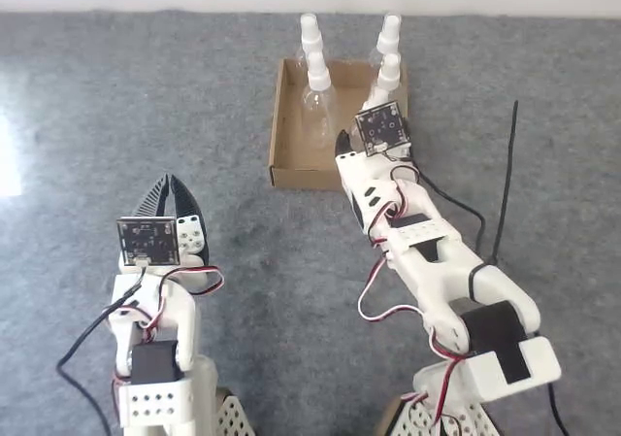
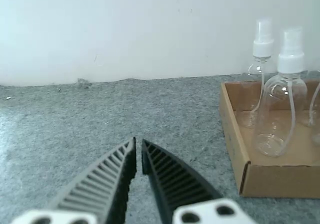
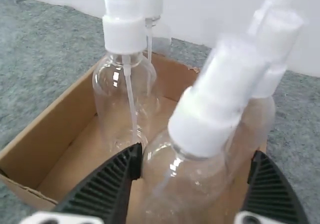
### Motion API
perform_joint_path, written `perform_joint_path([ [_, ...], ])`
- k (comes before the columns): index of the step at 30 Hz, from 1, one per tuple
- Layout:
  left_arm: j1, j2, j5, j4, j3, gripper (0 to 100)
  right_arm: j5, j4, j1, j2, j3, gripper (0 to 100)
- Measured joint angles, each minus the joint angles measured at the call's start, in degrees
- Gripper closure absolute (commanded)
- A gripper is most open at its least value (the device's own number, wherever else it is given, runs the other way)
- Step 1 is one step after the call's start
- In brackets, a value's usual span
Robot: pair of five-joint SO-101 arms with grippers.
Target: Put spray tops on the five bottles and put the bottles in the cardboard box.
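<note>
**Bottle-packing table: two arms, one box, five bottles seen**

- Grey felt table [image 1: 97, 116]: carries both arms and the box, and ends at a white wall [image 2: 150, 24].
- Right arm [image 1: 437, 261]: stretched forward over the box.
- Left arm [image 1: 155, 329]: set back, well apart from the box.
- Cardboard box [image 1: 301, 177]: shallow and open-topped, at the table's far side.
- Right gripper [image 3: 195, 161]: jaws spread wide, one on either side of a tilted bottle [image 3: 210, 129] over the box; the bottle's base is hidden.
- Left gripper [image 2: 139, 146]: empty, jaws drawn almost together with a thin slit at the tips, above bare felt.
- Upright bottles [image 3: 122, 84]: four, clear, standing in the box.
- Spray tops [image 3: 123, 32]: white, one fitted on each bottle seen.
</note>
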Motion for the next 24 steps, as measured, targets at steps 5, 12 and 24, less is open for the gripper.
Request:
perform_joint_path([
  [5,0.0,0.0,0.0,0.0,0.0,98,-0.35,0.0,-0.09,0.0,0.0,69.7],
  [12,0.0,0.0,0.0,0.0,0.0,98,-0.35,0.0,-0.09,0.0,0.0,69.6],
  [24,0.0,0.0,0.0,0.0,0.0,98,-0.35,0.7,-0.09,0.0,0.0,68.3],
])
